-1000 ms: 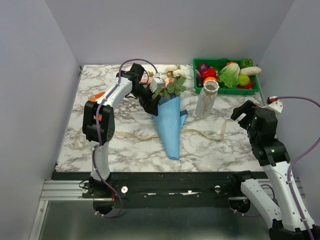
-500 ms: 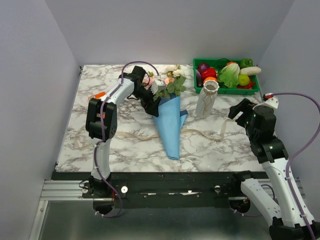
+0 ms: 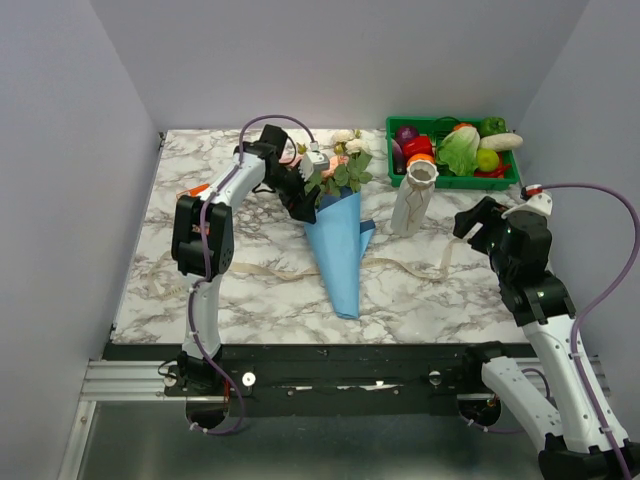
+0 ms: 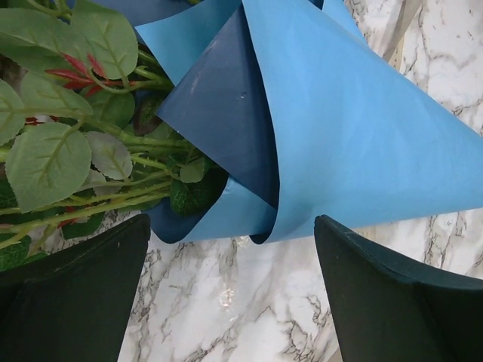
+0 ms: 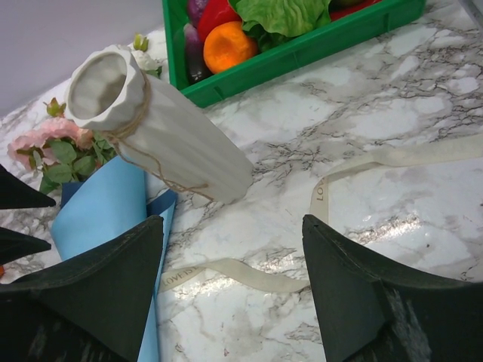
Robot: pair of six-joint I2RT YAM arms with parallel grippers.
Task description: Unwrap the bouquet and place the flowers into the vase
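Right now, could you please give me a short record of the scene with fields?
bouquet: lying on table, wrapped in blue paper cone
ribbon: loose on table
vase: upright, empty, beside green crate
left claw: open, at cone's mouth
right claw: open, facing vase, holding nothing

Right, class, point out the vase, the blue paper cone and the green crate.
vase (image 5: 170,147): right wrist view, ribbed body
blue paper cone (image 3: 338,250): top view, its middle
green crate (image 5: 317,47): right wrist view, front wall

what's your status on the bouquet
Left end effector open at bouquet mouth. Right end effector open near vase. Flowers in blue paper, ribbon lying loose.
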